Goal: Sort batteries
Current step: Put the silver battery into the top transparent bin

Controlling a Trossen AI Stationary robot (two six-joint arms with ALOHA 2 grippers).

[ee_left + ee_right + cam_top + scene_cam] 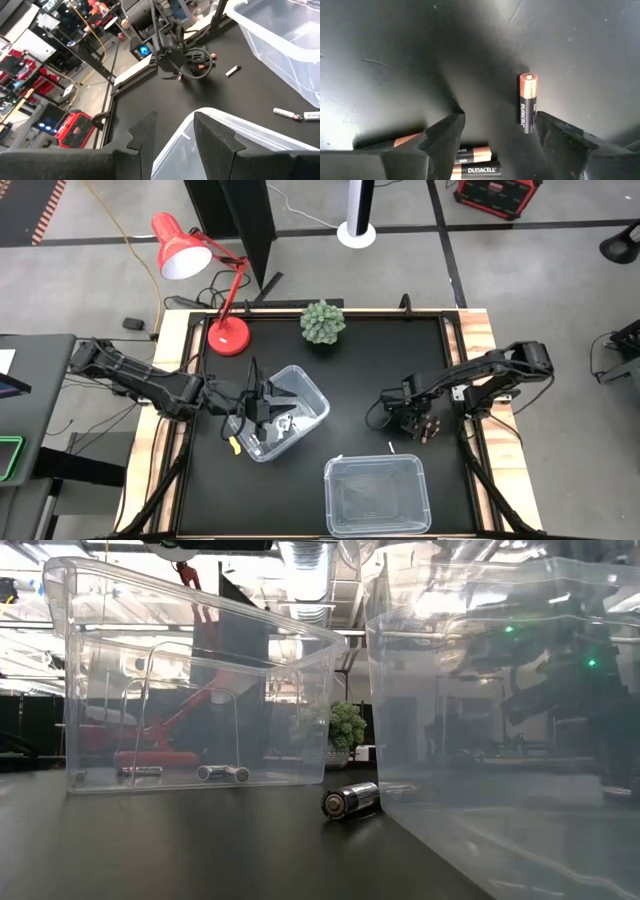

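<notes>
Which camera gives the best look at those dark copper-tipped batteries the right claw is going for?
The right wrist view: the Duracell batteries fill it, labels legible. The high view shows only specks; the left wrist view, distant copper glints.
</notes>
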